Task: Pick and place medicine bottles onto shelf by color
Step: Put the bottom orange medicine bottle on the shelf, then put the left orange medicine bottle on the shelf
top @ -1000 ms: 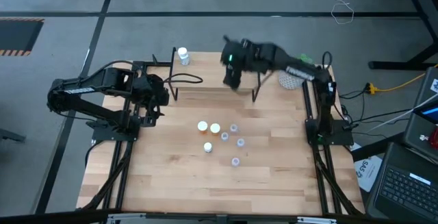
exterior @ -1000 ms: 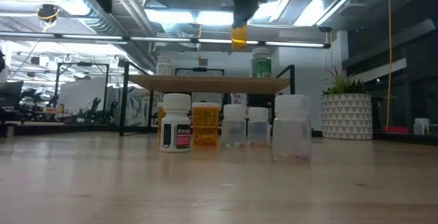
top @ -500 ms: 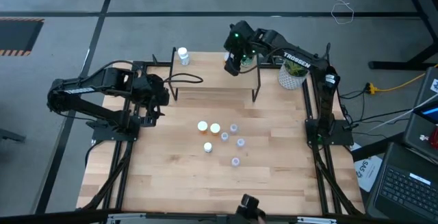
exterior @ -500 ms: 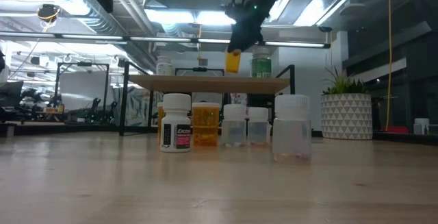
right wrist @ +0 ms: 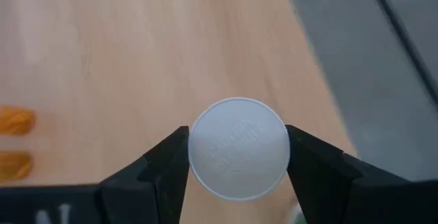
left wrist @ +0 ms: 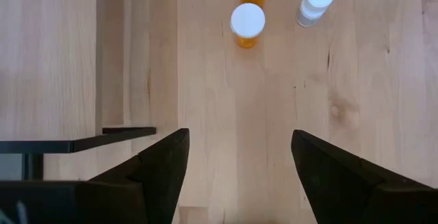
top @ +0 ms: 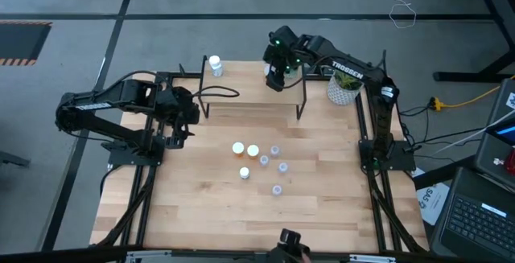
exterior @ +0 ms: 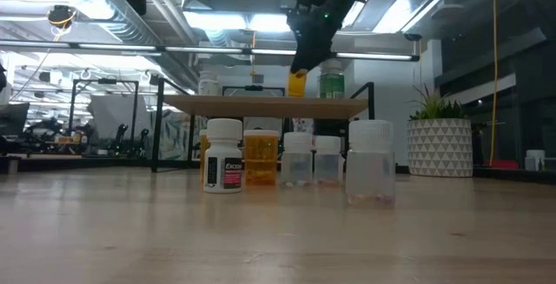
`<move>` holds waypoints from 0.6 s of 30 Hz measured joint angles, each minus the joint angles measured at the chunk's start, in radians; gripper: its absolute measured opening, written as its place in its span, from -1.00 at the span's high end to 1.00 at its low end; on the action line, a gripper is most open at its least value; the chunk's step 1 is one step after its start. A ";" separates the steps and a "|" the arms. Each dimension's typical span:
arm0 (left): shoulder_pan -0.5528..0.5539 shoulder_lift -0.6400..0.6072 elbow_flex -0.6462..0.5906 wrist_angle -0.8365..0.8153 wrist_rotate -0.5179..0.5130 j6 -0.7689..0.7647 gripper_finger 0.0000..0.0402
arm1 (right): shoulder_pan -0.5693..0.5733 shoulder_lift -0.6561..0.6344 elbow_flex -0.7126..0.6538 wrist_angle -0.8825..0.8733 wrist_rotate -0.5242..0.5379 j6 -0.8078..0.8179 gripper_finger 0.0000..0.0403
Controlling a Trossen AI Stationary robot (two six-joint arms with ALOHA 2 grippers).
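My right gripper (top: 277, 76) is over the far right part of the shelf (top: 245, 94), shut on an orange white-capped bottle (exterior: 297, 85) whose base is at the shelf board (exterior: 261, 103). Whether it rests there, I cannot tell. A white bottle (top: 215, 66) and a green-label bottle (exterior: 331, 82) stand on the shelf. Several bottles stand on the table: a white one (exterior: 223, 155), orange ones (top: 253, 150) and small clear ones (top: 277, 189). My left gripper (left wrist: 239, 162) waits open by the shelf's left end, near side. My right gripper holds the orange bottle by its white cap (right wrist: 200, 148), pinched between the two fingers (right wrist: 161, 166) on opposite sides of the rim. The fingers come from above, pointing down. The bottle hangs upright below them, its base at the level of the shelf top.
A white patterned pot with a green plant (exterior: 440, 145) stands at the table's far right corner, beside the shelf. The table bottles cluster at mid-table (top: 261, 162). Bare wood lies toward the near edge (top: 241, 223).
My right gripper, still shut on the orange bottle, has moved toward the table's far edge and come down over the shelf. The bottle has dropped from well above the shelf board to the board's level, staying upright.
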 joint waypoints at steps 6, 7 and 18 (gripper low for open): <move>0.000 0.001 0.000 0.000 0.000 0.000 -0.26 | -0.001 0.015 0.001 0.009 0.025 -0.002 -0.06; 0.000 0.001 0.000 0.000 0.000 0.000 -0.26 | -0.001 0.015 0.001 0.008 0.026 -0.002 -0.07; 0.000 0.001 0.000 0.000 0.000 -0.001 -0.26 | 0.000 0.017 0.001 0.016 0.027 -0.010 -0.34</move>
